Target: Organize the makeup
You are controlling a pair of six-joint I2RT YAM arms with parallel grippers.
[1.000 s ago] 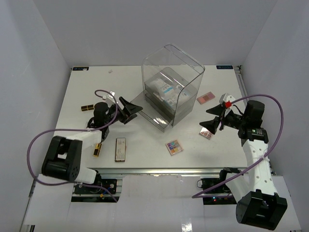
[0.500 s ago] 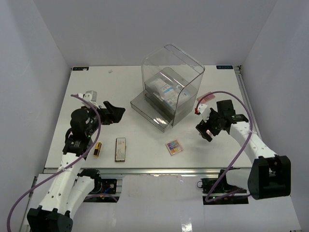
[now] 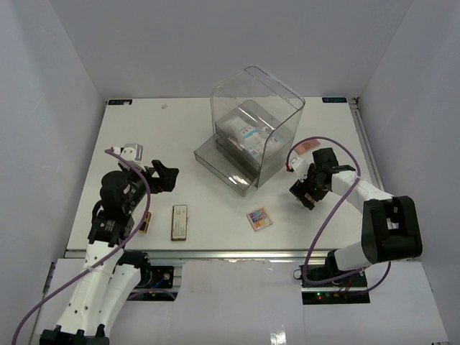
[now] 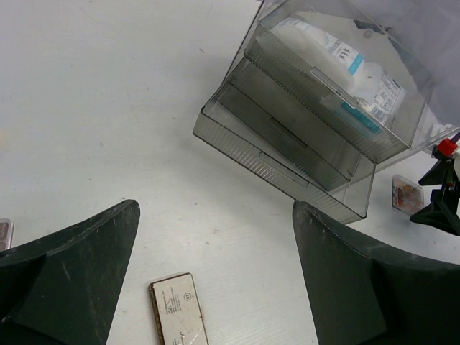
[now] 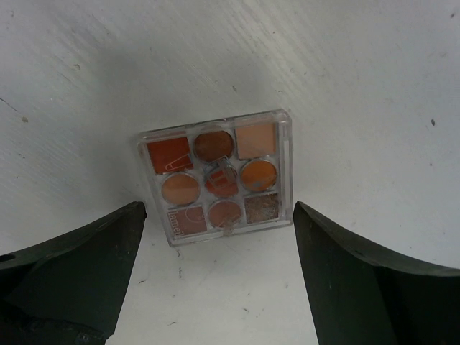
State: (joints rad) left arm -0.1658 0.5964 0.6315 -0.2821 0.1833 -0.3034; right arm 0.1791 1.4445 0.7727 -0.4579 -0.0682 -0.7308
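The white table (image 3: pixel 136 129) carries a clear drawer box (image 3: pixel 255 129). It stands ahead and to the right of the left gripper (image 4: pixel 214 205) and has white-and-blue sachets (image 4: pixel 345 61) in its upper part. That gripper is spread wide and holds nothing. A long beige palette (image 4: pixel 178 309) lies flat below it, between its fingers. The right gripper (image 5: pixel 215 208) is also open, one finger either side of a pinkish square palette (image 5: pixel 215 176) on the table. A multicolour square palette (image 3: pixel 259 218) lies to its left and a pink compact (image 3: pixel 305 146) beyond it. A gold lipstick (image 3: pixel 144 223) lies behind the left gripper.

Splayed wide: left end effector (image 4: pixel 215 210), right end effector (image 5: pixel 219 208).
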